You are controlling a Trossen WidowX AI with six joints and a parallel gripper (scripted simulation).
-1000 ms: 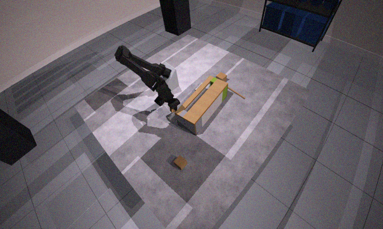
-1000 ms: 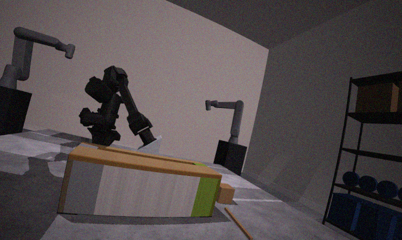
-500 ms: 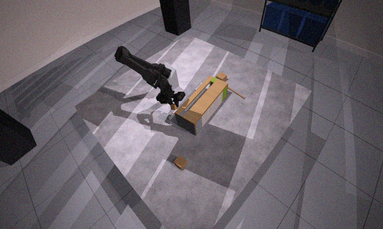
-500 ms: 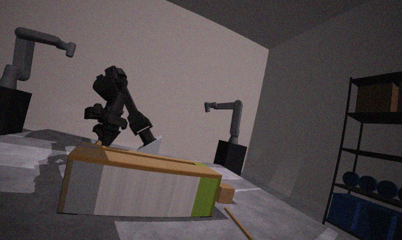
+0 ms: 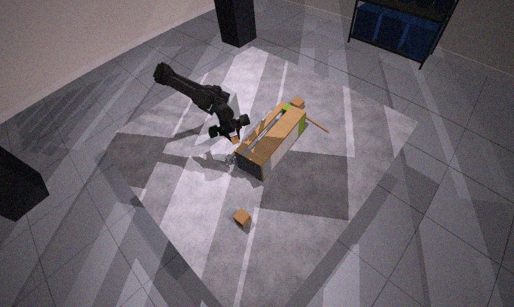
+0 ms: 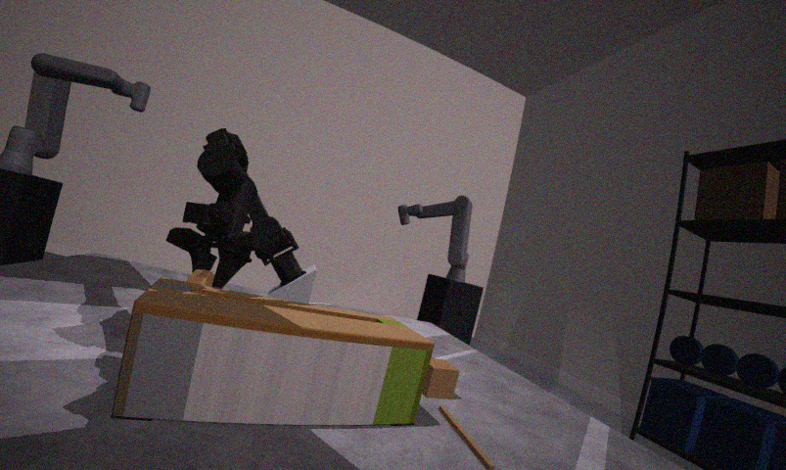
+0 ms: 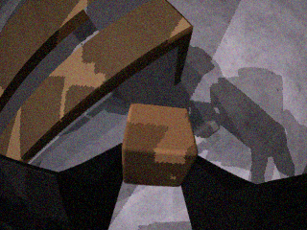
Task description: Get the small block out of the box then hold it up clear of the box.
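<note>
Your black parallel-jaw gripper point(image 7: 153, 172) was clamped on the small tan cube block point(image 7: 157, 144), lifted off the grey floor point(image 5: 308, 182) beside the dark end of the long tan box point(image 5: 271, 139). Your wrist view showed the grip; the top view alone showed another tan cube point(image 5: 242, 217) lying apart

A loose brown cube point(image 5: 242, 217) lies on the floor, well apart from the dark shelving rack point(image 6: 734, 303). The rack holds a brown carton point(image 6: 737, 190) on top, dark balls point(image 6: 719, 357) lower, and blue bins point(image 5: 396, 28) at the bottom. A thin wooden stick point(image 5: 317, 125) lies nearer to the rack than the cube does.
</note>
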